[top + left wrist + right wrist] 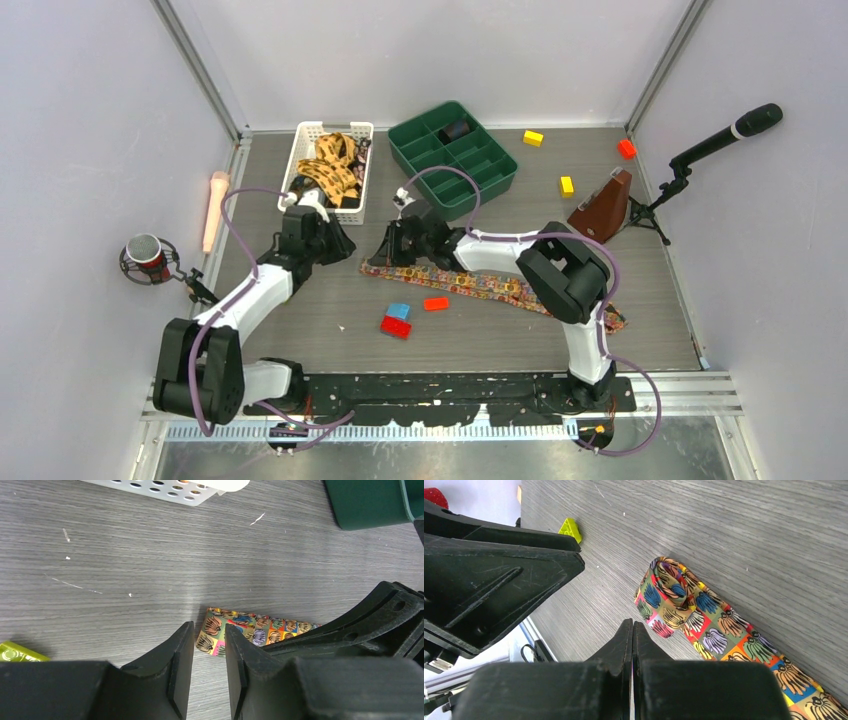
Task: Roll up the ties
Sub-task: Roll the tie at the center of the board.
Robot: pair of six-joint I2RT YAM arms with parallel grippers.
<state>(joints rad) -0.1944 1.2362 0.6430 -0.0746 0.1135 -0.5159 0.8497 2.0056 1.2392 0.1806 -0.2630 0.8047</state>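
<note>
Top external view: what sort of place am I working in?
Likely a lab recording cell: plain panel walls enclosing the table, a microphone on a stand, left arm and right arm bolted to one rail.

Your right gripper [632, 630] has its fingers pressed flat together, the tips just beside the folded end of the tie [696, 612] (bright squares with fringed motifs). The tie runs off lower right across the grey table [749, 525]. A yellow-green block [569, 528] lies beyond, past the other arm's black housing [494, 580].
</note>
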